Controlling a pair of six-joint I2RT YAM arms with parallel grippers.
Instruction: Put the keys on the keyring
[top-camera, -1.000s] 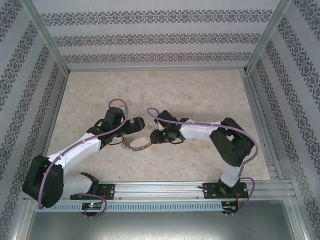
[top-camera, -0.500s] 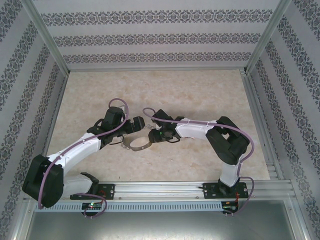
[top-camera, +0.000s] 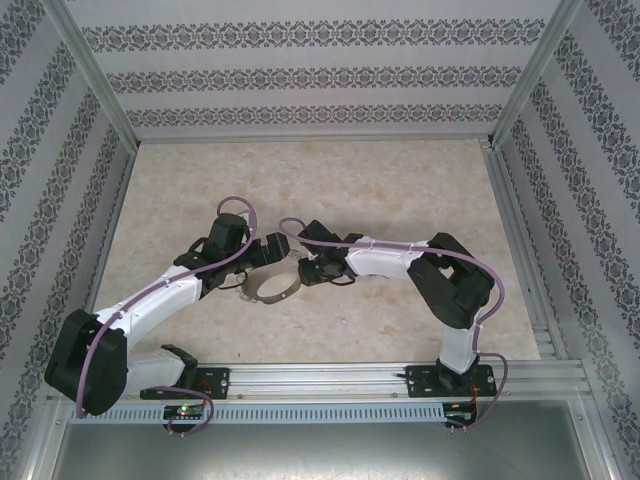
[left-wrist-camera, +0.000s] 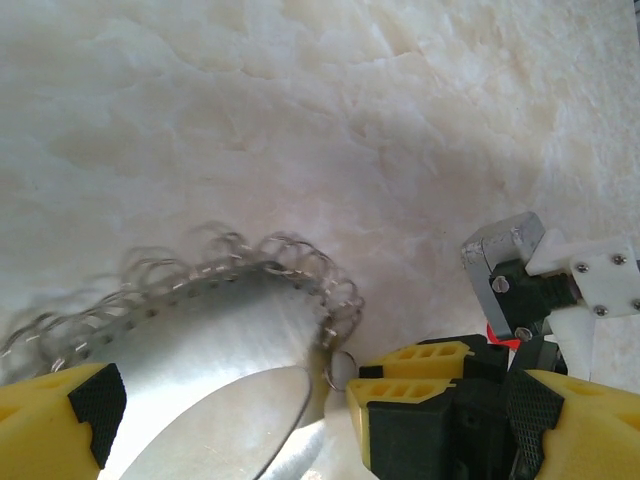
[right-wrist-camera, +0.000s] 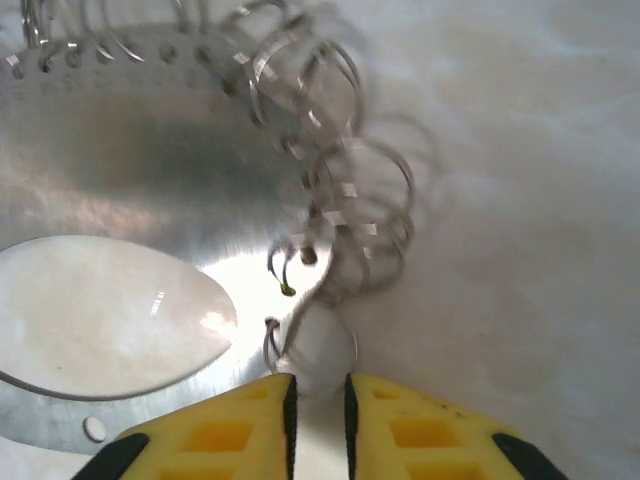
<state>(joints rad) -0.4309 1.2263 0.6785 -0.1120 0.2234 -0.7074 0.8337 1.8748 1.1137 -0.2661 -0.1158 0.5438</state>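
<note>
Top external: hoop (top-camera: 272, 289) lies on the table (top-camera: 400, 180), near the front middle, with both arms bent in over it.
Left wrist: left gripper (left-wrist-camera: 235, 400) is spread wide, fingers well above the hoop. It isn't clamping it.
Right wrist: right gripper (right-wrist-camera: 318, 400) is pinched down to a thin slit, with one small ring (right-wrist-camera: 318, 345) of the fringe right at the tips. Can't tell if it's gripped or only touched.
Key (left-wrist-camera: 497, 333): none in sight; the red sliver in the left wrist view is part of the right gripper.
Step guess: lining up on a fringe ring to grip it.
Risk 1: hoop isn't clearly held, so a sideways push could skid or spin it.
Risk 2: fringe rings are crowded and overlapping, so the tips could snag a neighbouring one.
Risk 3: the key is tiny and could twist or drop unnoticed.
</note>
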